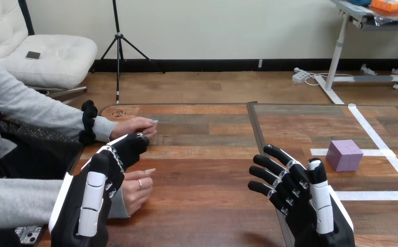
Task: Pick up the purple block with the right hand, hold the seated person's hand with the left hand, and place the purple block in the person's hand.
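Tape lines [377,195] in white are marking off a patch at the right of the wooden table [207,170]. The purple block [344,155] is sitting inside that patch, flat on the wood, at a short cross strip of the tape. It is standing alone, with no hand touching it.

The robot's right hand [300,198] is hovering near the block, to its left and closer to the robot, with a stretch of bare wood lying between them. Its fingers [271,163] are spreading out straight and pointing away across the table, and the hand is holding nothing.

At the left side, the person's farther hand [135,126] is resting on the table near its far edge, and the person's nearer hand [135,189] is lying loosely curled on the wood closer to the robot. The robot's left hand [101,180] is reaching in between these two with its thumb side turned up. Its fingers are stretching forward rather than curling, and they are gripping nothing. The fingertips are coming right up to the farther hand, though whether they are touching it cannot be told. The nearer hand is lying just beside the left hand, on its right.
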